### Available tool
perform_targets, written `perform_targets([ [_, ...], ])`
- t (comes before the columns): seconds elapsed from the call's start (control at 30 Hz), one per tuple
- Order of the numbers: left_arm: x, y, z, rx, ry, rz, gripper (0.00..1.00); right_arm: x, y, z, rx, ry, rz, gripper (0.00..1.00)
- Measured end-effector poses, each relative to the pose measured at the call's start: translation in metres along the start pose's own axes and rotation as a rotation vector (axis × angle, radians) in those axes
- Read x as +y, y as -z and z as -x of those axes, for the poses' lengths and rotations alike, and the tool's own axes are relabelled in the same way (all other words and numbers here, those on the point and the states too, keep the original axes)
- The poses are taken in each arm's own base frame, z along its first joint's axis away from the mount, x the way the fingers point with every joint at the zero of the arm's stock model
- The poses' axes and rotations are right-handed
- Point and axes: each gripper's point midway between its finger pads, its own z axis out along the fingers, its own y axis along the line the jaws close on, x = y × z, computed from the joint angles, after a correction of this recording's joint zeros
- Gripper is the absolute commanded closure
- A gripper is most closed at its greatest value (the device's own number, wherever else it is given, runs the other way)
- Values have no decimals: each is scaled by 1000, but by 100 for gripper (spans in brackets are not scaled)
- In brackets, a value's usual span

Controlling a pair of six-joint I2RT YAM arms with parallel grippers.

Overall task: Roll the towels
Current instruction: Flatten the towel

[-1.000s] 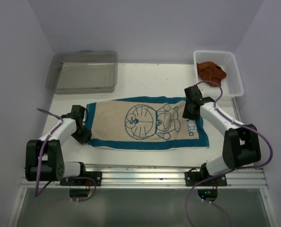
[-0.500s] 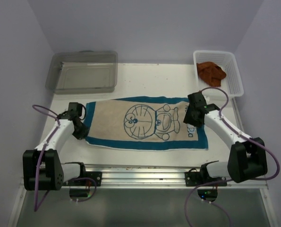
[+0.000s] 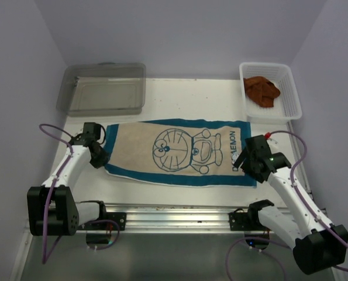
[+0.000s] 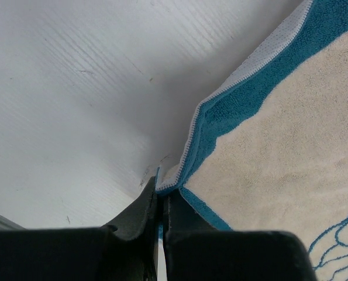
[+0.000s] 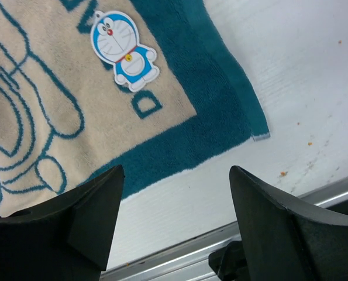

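Note:
The cream towel [image 3: 179,152] with blue edges and a blue cartoon print lies flat across the middle of the table. My left gripper [image 3: 100,158] is shut on its near left corner; in the left wrist view the blue hem [image 4: 188,161] is pinched between the closed tips of the left gripper [image 4: 161,190]. My right gripper [image 3: 242,161] stands open just above the towel's near right corner, nothing between its fingers. In the right wrist view the right gripper [image 5: 176,175] frames bare table beside the blue border [image 5: 179,140]. The rust-brown towel [image 3: 261,91] lies crumpled in the basket.
A white mesh basket [image 3: 293,102] stands at the back right and a clear plastic bin [image 3: 103,88] at the back left. A metal rail [image 3: 179,213] runs along the near table edge, close below the towel.
The left gripper has closed on the towel's near left corner. The right gripper has opened, let go of the towel's right end and drawn back toward the near right corner.

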Motion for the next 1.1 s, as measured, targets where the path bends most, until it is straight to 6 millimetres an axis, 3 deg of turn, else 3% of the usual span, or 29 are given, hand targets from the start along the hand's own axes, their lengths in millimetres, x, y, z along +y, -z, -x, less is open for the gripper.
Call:
perform_targets([
  [0.2,-4,0,0,2,-17,-21,100,-10,-6,-28,100,-101,-46,30],
  [0.43,-5,-1,0,5,-36,-25,100,-37,-20,-63,180,-204,-178,38],
  [0.8,-5,4,21,-36,-23,-29,100,-43,-43,-76,179,-258,-222,39],
  [1.1,2,2,26,-36,-14,-21,100,-44,-43,-75,114,-306,-137,53],
])
